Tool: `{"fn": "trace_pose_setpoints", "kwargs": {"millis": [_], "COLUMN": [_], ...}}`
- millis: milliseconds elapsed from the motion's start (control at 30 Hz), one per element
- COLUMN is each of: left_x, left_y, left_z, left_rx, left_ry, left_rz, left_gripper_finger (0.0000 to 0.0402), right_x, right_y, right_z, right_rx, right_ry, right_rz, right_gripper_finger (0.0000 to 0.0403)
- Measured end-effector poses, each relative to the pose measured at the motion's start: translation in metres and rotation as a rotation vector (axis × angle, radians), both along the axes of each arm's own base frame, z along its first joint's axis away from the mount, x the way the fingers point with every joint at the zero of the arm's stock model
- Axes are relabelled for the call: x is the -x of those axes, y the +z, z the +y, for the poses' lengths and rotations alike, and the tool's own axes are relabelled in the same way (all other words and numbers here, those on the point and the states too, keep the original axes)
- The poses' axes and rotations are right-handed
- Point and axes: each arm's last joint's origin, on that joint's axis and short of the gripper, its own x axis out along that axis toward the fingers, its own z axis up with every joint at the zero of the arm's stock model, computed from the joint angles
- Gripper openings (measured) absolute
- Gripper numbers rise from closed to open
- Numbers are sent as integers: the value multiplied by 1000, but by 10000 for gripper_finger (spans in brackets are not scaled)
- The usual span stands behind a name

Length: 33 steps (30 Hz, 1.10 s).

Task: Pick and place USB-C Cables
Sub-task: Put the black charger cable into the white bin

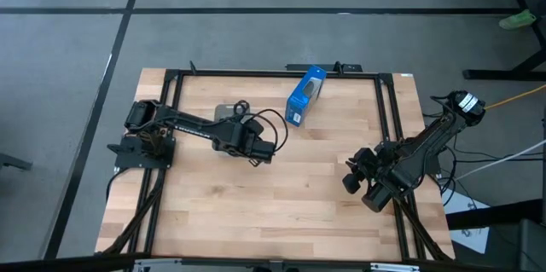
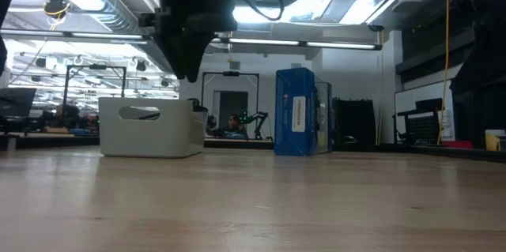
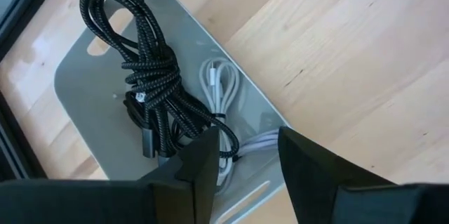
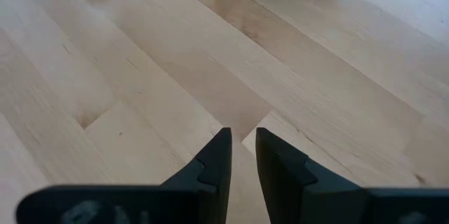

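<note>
The left gripper point(image 3: 242, 155) hangs above a grey bin point(image 3: 84, 83) that stands on the table point(image 1: 281, 187) at about 11 o'clock from the table's middle, just beside the blue box point(image 1: 305, 95), which lies toward 12 o'clock near the far edge. Its fingers point(image 3: 200, 164) are parted by a moderate gap and grip nothing; in the left wrist view they frame the bin's floor from above, apart from the contents. In the bin lie the cables: a braided black cable point(image 3: 151, 76) coiled in a loose knot along one side, and a white cable point(image 3: 223, 87) in a slim loop just beside it, touching the black coil where the two overlap near the fingers. More white strands point(image 3: 263, 140) show between the fingers; how many bundles lie under the black coil cannot be told. In the low view the bin point(image 2: 150, 128) sits at 9 o'clock from the box point(image 2: 296, 111), both upright on the far part of the table, and the left arm's dark body point(image 2: 190, 23) comes down above the bin without touching it. From above, the left gripper point(image 1: 256, 147) covers most of the bin, of which only a grey corner point(image 1: 223, 112) shows. The right gripper point(image 4: 242, 150) waits at about 4 o'clock, near the table's right edge, over bare wood; its fingers point(image 4: 217, 157) stand nearly together with only a narrow slit between them, and hold nothing
</note>
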Motion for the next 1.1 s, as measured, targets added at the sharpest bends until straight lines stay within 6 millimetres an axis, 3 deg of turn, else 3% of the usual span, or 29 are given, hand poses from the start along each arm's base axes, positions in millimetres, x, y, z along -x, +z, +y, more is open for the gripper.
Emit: {"fn": "trace_pose_setpoints", "kwargs": {"millis": [300,600,867,1100], "left_x": [-3,-6,-10,-8], "left_y": [0,-7,-13,-14], "left_z": [-4,7,31,68], "left_rx": [13,15,-144,-71], "left_ry": [54,187,232,279], "left_rz": [-66,-88,-85,-25], "left_gripper_finger": [140,140,140,140], "right_x": [0,0,4,6], "right_y": [0,0,-20,-34], "right_z": [0,0,-4,-4], "right_rx": [-1,0,-20,-98], "right_ry": [0,0,1,3], "right_rz": [-1,-1,-2,2], "right_gripper_finger": [70,70,70,70]}}
